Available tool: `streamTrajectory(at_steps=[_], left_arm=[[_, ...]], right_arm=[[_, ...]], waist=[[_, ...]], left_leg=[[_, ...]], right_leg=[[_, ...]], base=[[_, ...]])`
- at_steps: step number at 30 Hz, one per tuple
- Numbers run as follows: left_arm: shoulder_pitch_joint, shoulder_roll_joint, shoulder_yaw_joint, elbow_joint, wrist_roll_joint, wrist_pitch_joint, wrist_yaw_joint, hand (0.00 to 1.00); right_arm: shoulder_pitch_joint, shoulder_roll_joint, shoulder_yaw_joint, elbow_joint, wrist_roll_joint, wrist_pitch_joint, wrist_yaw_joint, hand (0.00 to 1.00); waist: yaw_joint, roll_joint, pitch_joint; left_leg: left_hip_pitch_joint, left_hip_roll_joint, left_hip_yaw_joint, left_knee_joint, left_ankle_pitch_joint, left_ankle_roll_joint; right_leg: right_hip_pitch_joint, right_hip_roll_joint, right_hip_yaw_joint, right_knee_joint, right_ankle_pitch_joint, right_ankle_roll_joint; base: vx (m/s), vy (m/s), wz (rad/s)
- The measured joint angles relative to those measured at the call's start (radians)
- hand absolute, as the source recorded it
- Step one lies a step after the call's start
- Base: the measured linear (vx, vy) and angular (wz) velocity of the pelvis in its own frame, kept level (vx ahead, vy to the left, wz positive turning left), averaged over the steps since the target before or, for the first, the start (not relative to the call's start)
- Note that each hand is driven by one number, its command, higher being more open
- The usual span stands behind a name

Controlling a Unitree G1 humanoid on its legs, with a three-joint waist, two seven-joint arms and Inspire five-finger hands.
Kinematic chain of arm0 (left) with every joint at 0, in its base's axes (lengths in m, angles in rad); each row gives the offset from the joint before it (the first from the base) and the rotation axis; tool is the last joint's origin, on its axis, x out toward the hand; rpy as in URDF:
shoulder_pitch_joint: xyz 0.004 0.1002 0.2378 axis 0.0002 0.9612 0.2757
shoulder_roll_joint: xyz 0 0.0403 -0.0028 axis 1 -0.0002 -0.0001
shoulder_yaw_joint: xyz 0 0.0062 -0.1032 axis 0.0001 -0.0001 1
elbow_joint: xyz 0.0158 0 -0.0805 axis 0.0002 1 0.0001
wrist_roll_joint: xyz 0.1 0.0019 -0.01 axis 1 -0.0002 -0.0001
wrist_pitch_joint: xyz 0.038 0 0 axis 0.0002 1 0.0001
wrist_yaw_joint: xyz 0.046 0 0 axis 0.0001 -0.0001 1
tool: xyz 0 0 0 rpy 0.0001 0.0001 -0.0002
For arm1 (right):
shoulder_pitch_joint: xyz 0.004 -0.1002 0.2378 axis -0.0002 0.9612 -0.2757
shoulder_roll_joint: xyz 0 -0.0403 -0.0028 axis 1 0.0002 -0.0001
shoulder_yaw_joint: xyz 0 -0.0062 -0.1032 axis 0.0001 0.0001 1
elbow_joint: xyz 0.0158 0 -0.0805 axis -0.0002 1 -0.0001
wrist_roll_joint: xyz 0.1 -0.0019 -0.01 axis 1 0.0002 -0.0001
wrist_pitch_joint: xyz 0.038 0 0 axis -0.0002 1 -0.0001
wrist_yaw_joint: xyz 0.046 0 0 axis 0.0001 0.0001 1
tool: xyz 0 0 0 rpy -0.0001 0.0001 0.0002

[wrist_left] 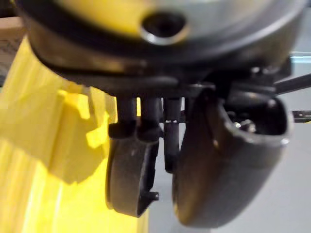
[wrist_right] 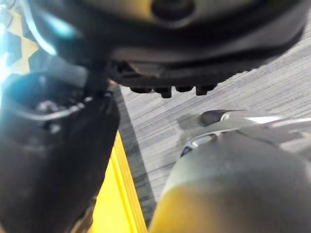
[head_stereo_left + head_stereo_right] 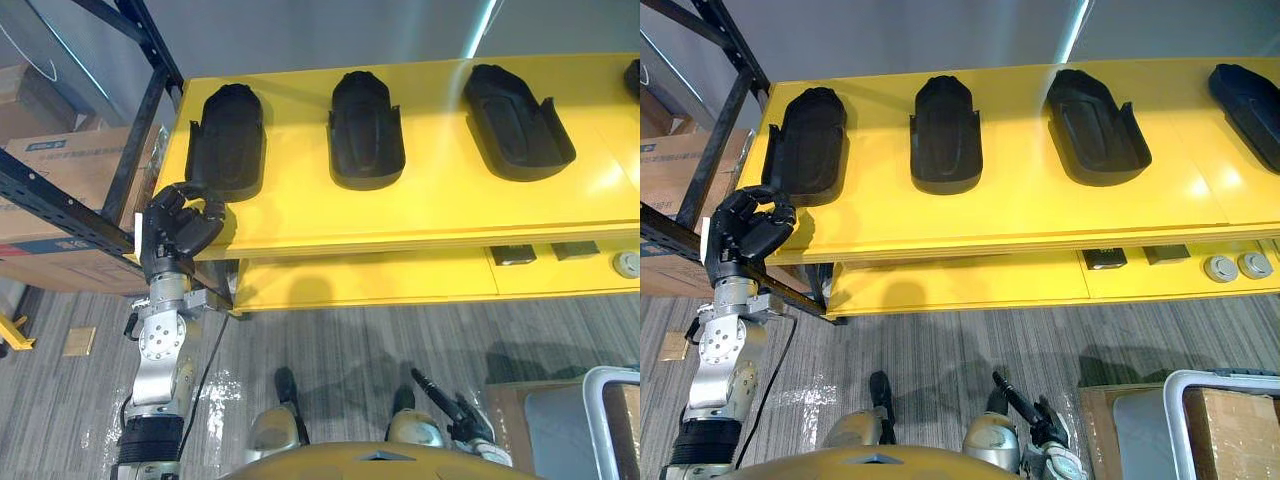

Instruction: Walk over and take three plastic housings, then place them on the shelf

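Near the yellow shelf's (image 3: pixel 420 215) front left corner, left hand (image 3: pixel 178 228) curled, holding nothing. Low at right, right hand (image 3: pixel 462 412), open. Farther back, four plastic housings (image 3: pixel 366 130) resting on the shelf. Risk: snagging the dark rack (image 3: pixel 55 200) alongside.

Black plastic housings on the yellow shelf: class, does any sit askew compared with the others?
Yes. The third black plastic housing lies slanted, while the first and second sit roughly square to the yellow shelf edge.
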Motion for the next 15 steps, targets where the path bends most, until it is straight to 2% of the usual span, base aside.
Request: streamTrajectory(at_steps=[5,15], left_arm=[[-0.028,0.000,0.005,0.038,-0.004,0.007,-0.003,0.00],[-0.097,0.029,0.016,0.039,-0.004,0.016,-0.017,0.00]], right_arm=[[-0.016,-0.012,0.000,-0.003,0.000,0.000,0.001,1.00],[-0.028,-0.016,0.000,0.001,0.000,0.011,0.000,1.00]], waist=[[0.004,0.013,0.010],[-0.002,0.013,0.023]], left_leg=[[0.000,0.002,0.008,0.000,0.000,-0.001],[-0.002,0.000,0.026,-0.003,0.000,0.000]], right_leg=[[-0.017,-0.002,0.008,0.029,-0.011,0.001],[-0.052,-0.010,0.037,0.069,-0.021,0.004]], base=[[-0.01,0.000,-0.02],[-0.02,0.005,-0.06]])
